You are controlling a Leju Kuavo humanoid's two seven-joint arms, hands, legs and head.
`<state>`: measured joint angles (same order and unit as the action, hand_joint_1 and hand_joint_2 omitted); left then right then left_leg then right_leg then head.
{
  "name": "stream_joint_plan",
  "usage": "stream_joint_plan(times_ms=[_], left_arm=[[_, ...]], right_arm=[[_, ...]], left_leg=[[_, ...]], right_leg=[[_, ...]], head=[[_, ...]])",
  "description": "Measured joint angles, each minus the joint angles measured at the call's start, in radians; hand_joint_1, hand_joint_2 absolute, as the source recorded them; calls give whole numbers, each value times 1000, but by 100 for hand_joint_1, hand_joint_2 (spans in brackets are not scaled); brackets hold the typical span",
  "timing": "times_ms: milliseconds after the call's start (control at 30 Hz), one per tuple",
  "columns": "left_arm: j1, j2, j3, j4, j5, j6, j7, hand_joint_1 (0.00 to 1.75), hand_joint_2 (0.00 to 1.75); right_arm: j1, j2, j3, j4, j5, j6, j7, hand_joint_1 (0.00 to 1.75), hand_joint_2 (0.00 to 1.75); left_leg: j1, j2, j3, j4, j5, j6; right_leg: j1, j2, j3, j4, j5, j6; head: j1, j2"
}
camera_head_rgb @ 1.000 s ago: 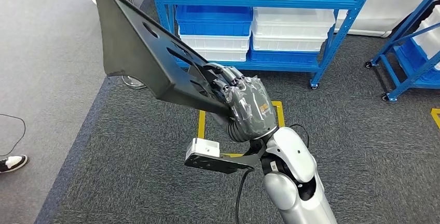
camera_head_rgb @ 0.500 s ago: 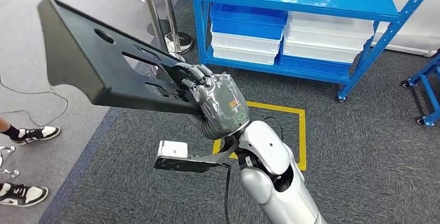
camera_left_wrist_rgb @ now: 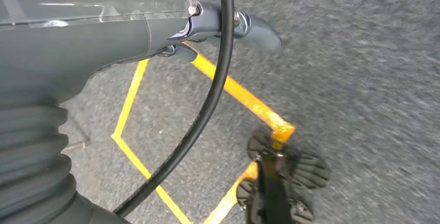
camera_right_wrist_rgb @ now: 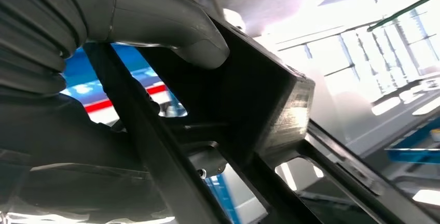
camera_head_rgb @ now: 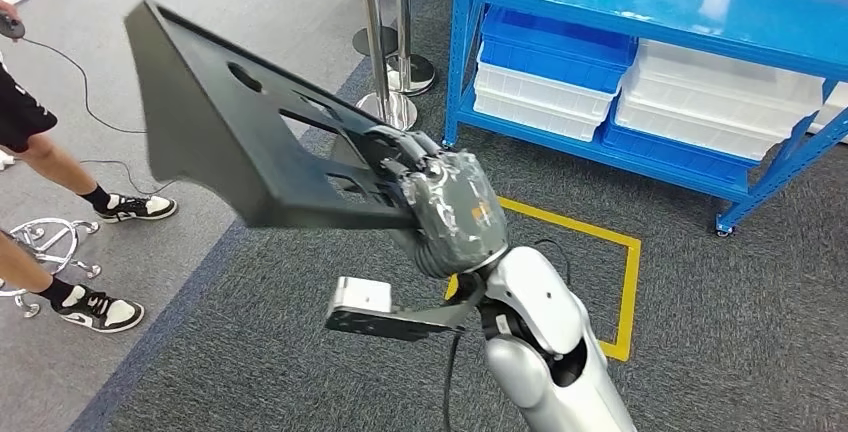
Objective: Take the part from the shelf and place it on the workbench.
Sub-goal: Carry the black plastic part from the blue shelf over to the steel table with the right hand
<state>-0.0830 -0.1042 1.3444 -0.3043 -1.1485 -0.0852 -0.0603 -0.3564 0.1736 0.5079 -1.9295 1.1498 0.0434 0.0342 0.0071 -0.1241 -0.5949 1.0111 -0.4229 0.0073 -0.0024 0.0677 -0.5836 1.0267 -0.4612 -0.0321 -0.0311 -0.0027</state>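
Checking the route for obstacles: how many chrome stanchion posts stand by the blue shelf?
2: one post left of the blue shelf, another post just beyond it, nearer the shelf. More may be hidden behind the black part.

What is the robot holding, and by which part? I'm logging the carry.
The right hand grips the black part by its near end, fingers through its cutouts.

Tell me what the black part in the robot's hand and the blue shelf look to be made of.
The black part, held by the right hand: probably moulded plastic, matte, with cut-out slots and a fine layered grain on its thick edge in the right wrist view; coated metal cannot be excluded. The blue shelf: seemingly painted steel, glossy, with reflections on its deck and perforated uprights.
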Motion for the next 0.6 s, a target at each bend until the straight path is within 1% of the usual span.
stream_joint_plan(times_ms=[33,67,100,133,167,200,233,267,300,333,367,400,433,467,500,533,567,600], left_arm=[[4,-7,-2,-1,-2,7,-1,0,175],[8,-14,-3,-3,-3,13,-2,0,175],[10,-20,-4,-5,-3,17,-1,0,175],[9,-26,-4,-7,-3,20,0,0,175],[6,-32,-5,-8,-2,21,2,0,175],[2,-36,-5,-9,0,22,5,0,175],[-1,-40,-6,-10,3,23,8,0,175],[-3,-42,-6,-11,5,23,11,0,175],[-3,-43,-6,-14,7,25,14,0,175],[-2,-44,-6,-16,8,26,15,0,175],[-2,-45,-6,-19,8,27,16,0,175],[-4,-47,-6,-21,8,27,16,0,175],[-6,-49,-6,-22,8,28,16,0,175],[-7,-51,-7,-24,8,28,17,0,175],[-8,-53,-7,-25,8,28,17,0,175],[-7,-55,-7,-26,8,28,18,0,175],[-5,-57,-8,-27,8,27,18,0,175],[-4,-58,-8,-27,8,25,18,0,175]], right_arm=[[21,-12,-16,-30,-2,5,-3,175,175],[38,-21,-30,-55,-4,10,-7,175,175],[52,-28,-41,-76,-4,14,-10,175,175],[63,-33,-50,-95,-4,18,-14,175,175],[73,-38,-57,-108,-5,21,-17,175,175],[82,-42,-61,-119,-5,24,-18,175,175],[89,-45,-65,-126,-5,26,-19,175,175],[96,-49,-68,-130,-5,27,-20,175,175],[101,-52,-70,-134,-5,28,-20,175,175],[104,-54,-72,-137,-5,28,-20,175,175],[105,-57,-73,-141,-5,28,-20,175,175],[106,-59,-74,-146,-5,27,-21,175,175],[107,-61,-75,-151,-5,27,-21,175,175],[108,-63,-77,-156,-5,27,-22,175,175],[110,-64,-79,-160,-6,27,-22,175,175],[112,-65,-82,-164,-6,27,-22,175,175],[114,-67,-86,-167,-6,27,-23,175,175],[115,-68,-89,-170,-7,27,-23,175,175]], left_leg=[[1,-7,-3,-1,1,-6],[0,3,-6,2,-2,-12],[-3,26,-13,18,-14,-16],[-4,56,-29,53,-36,-21],[-2,88,-54,109,-67,-25],[2,106,-87,178,-100,-30],[7,113,-116,239,-124,-35],[11,116,-133,276,-132,-40],[15,120,-128,271,-119,-44],[17,126,-103,226,-91,-47],[19,142,-63,154,-57,-48],[17,165,-24,84,-32,-46],[14,181,3,33,-16,-41],[11,192,15,6,-11,-35],[7,189,14,2,-12,-28],[7,175,11,1,-9,-21],[8,165,10,-2,-6,-14],[9,154,10,-6,-3,-5]], right_leg=[[-2,-10,2,-4,2,0],[-5,-20,6,-11,4,-1],[-8,-31,10,-18,6,-2],[-12,-43,15,-24,9,-5],[-12,-56,17,-27,9,-6],[-11,-70,17,-27,8,-8],[-11,-84,17,-26,7,-8],[-11,-98,17,-26,5,-7],[-12,-111,17,-25,4,-5],[-13,-122,18,-23,2,-2],[-13,-133,20,-22,0,2],[-11,-144,21,-19,-4,7],[-9,-153,23,-17,-6,12],[-6,-162,24,-15,-8,18],[-4,-171,25,-15,-9,24],[-4,-180,26,-15,-9,30],[-6,-181,28,-14,-13,37],[-9,-167,25,-2,-25,42]], head=[[0,0],[0,0],[0,0],[0,0],[0,0],[0,0],[0,0],[0,0],[0,0],[0,0],[0,0],[0,0],[0,0],[0,0],[0,0],[0,0],[0,0],[0,0]])
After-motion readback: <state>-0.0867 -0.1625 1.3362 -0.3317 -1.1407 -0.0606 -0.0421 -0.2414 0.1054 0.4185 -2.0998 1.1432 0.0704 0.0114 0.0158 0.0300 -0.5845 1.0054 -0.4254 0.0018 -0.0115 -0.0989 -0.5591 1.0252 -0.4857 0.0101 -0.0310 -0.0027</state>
